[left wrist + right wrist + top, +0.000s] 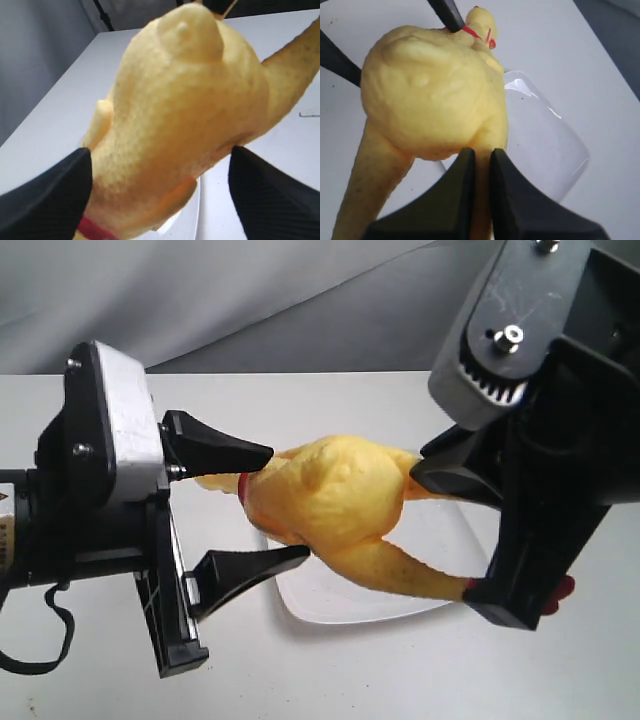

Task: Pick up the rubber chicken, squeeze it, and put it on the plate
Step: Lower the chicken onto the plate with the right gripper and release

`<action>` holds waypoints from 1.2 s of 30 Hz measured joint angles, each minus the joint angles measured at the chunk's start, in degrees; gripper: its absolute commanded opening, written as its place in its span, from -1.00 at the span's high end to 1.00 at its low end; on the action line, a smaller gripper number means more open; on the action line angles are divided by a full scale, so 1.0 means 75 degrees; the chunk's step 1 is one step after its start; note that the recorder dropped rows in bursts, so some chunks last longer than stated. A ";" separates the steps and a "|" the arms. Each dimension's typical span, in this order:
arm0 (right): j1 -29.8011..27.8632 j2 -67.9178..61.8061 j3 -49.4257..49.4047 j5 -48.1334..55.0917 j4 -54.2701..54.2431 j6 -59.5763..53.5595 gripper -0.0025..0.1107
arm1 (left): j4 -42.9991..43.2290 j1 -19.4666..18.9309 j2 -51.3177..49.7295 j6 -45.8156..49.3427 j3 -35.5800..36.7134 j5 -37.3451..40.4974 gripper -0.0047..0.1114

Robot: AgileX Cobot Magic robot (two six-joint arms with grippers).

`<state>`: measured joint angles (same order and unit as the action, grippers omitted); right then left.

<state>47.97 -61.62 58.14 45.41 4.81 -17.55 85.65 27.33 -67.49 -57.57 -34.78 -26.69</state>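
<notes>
The yellow rubber chicken (335, 495) hangs in the air above the white square plate (330, 605). My right gripper (425, 473) is shut on one thin leg (482, 200), while the other leg (410, 575) hangs free toward its red foot (565, 592). My left gripper (288, 503) is open, with its fingers on either side of the body just behind the red collar (243, 487). Both fingertips sit at or very near the skin, and the body does not look pressed in. In the left wrist view the chicken (185, 110) fills the space between the black fingers (45, 195). The head is mostly hidden.
The white table (300, 670) runs under both arms, with a grey cloth backdrop (200, 300) behind it. The plate (540, 145) lies directly below the chicken. A dark strip (620, 30) marks the table's far edge in the right wrist view.
</notes>
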 measured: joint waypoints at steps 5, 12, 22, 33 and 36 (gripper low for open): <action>0.0000 -0.0292 0.0000 -0.0440 0.0921 0.0822 0.96 | -0.0037 0.0000 0.0734 -0.0078 0.0000 -0.0135 -0.12; -0.0133 -0.1254 0.0000 -0.1493 0.1387 0.1376 0.96 | -0.0072 0.0000 0.2620 -0.1316 0.0000 -0.0111 0.71; -0.1869 -0.1698 -0.0327 -0.2536 0.0354 0.1400 0.96 | 0.1726 0.0000 0.5147 -0.2824 0.0000 0.0229 0.92; -0.1959 -0.1750 -0.1615 -0.4104 -0.1017 0.0550 0.96 | 0.1888 0.0000 0.5844 -0.3195 0.0240 0.0503 0.92; -0.1959 -0.1750 -0.1843 -0.4516 -0.1125 0.0540 0.96 | 0.1906 0.0000 0.5844 -0.3210 0.0412 0.0503 0.92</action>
<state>33.28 -74.74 44.31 11.55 -3.62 -13.50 99.94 27.33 -23.66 -81.65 -31.70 -22.92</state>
